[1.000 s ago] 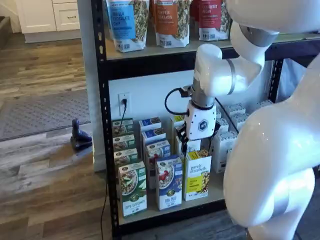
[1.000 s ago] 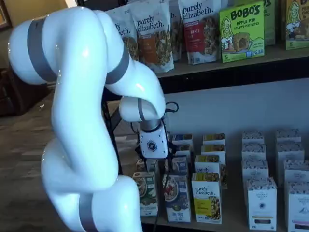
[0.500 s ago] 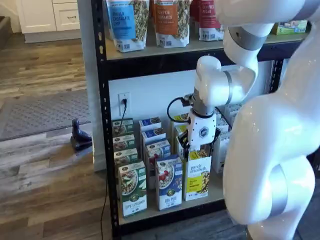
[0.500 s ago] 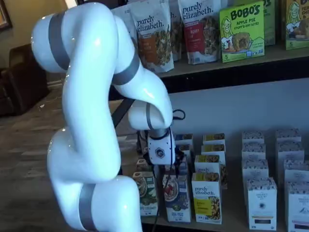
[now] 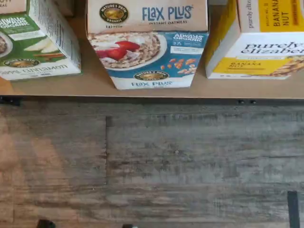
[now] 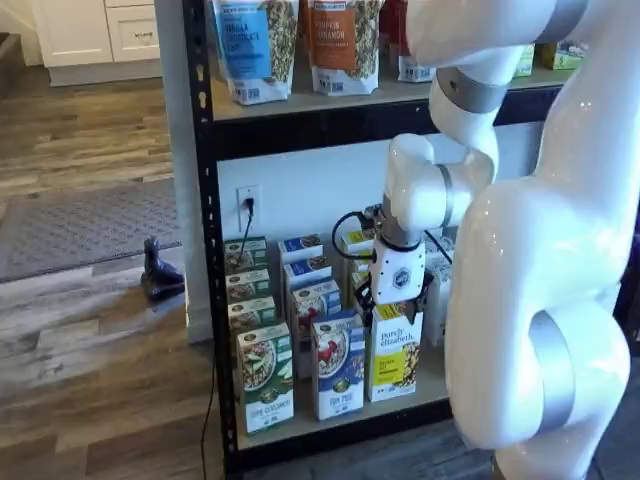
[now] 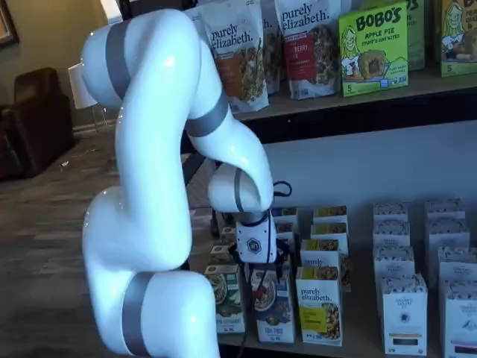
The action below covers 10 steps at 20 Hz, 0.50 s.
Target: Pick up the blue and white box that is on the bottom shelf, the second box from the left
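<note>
1. Box [image 5: 147,45]: front of bottom shelf [image 5: 142,90], between green carton [image 5: 35,40] and yellow carton [image 5: 256,40]; upright, long axis vertical.
2. My gripper [image 6: 392,300]: above it, toward the yellow side in a shelf view; box lies below. Finger state: open.
3. Legible: "Nature's Path Organic", "FLAX PLUS instant oatmeal"; yellow carton "purely elizabeth", "banana nut".

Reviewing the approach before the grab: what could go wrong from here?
1. The blue and white box stands close between the green-and-white carton and the yellow carton; a claw finger might clip or tip a neighbour.
2. More cartons stand right behind it on the bottom shelf, so a push could shove the row back.
</note>
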Available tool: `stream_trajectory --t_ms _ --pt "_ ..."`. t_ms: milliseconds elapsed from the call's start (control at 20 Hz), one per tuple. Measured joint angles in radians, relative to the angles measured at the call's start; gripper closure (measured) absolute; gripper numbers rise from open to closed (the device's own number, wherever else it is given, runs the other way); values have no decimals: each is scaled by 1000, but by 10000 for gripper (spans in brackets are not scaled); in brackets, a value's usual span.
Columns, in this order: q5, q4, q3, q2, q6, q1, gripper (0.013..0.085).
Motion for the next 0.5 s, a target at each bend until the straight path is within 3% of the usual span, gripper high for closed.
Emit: stream_trajectory --t_ms 250,500 --pt "-15 37 -56 82 -22 15 130" --pt "-10 18 -129 170 16 34 130"
